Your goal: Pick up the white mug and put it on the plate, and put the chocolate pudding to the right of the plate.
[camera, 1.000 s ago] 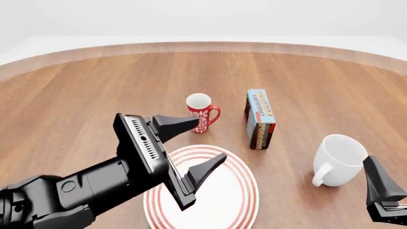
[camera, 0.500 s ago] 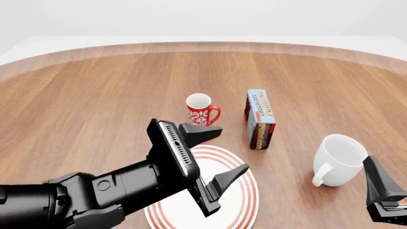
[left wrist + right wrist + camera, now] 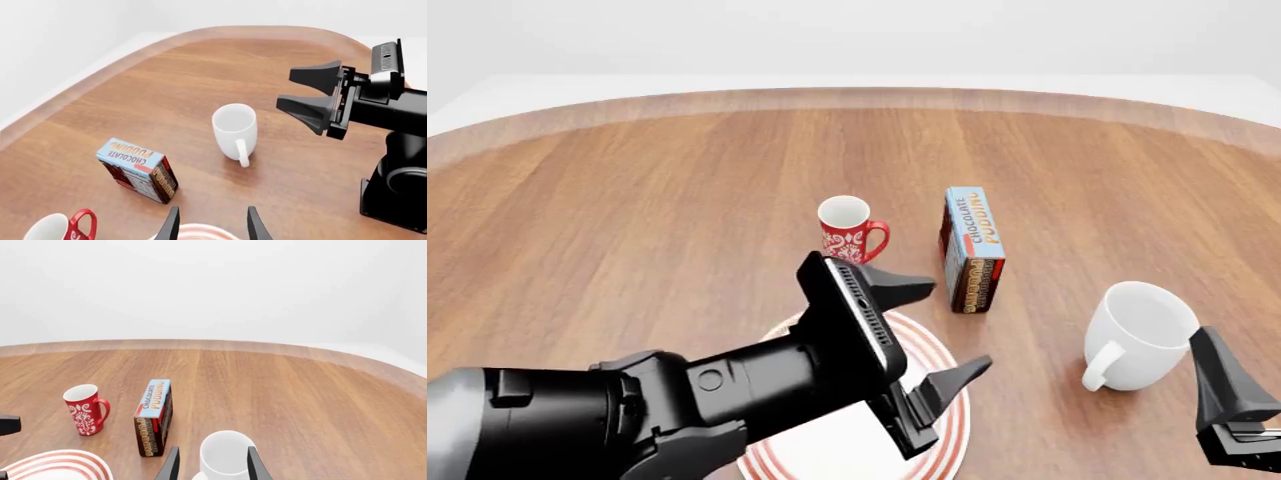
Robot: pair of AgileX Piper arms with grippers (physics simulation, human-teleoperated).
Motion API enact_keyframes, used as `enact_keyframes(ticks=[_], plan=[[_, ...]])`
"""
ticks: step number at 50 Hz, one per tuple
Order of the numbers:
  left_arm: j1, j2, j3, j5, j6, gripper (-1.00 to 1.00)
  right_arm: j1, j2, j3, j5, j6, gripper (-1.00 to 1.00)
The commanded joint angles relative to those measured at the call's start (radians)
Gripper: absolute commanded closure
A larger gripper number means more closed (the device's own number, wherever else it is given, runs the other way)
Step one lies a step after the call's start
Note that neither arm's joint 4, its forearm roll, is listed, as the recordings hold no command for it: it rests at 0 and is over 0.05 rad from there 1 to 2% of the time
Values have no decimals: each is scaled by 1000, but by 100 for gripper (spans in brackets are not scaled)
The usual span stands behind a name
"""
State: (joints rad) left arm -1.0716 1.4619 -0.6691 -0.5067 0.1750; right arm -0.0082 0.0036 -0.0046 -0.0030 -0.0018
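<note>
The white mug (image 3: 1141,335) stands upright at the right of the table, its handle toward the near side. It also shows as the white mug (image 3: 235,127) and the white mug (image 3: 225,455). My right gripper (image 3: 1225,400) sits just in front of it, open (image 3: 210,467), with the mug ahead between the fingers, apart from them. The red-ringed plate (image 3: 950,425) is mostly covered by my left arm. My left gripper (image 3: 941,335) hovers open over the plate's right side, near the chocolate pudding (image 3: 972,250), which stands on a long edge. The same box is seen as the chocolate pudding (image 3: 137,167).
A slim red mug (image 3: 851,235) with a white pattern stands behind the plate, left of the pudding box. The round wooden table's edge (image 3: 854,98) curves along the back. The right gripper (image 3: 285,89) shows in the left wrist view.
My left arm has swung rightward and forward across the plate, its open gripper now nearer the pudding box. The right arm, both mugs and the box have not moved.
</note>
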Motion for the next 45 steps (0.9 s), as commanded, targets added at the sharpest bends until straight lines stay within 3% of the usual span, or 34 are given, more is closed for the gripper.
enact_keyframes(ticks=[1,45], plan=[[-12,47,-42,11,-4,-100,-2,-1,0,0,-1,-100],[-78,194,-197,67,-58,-100,1,-1,0,0,1,-100]])
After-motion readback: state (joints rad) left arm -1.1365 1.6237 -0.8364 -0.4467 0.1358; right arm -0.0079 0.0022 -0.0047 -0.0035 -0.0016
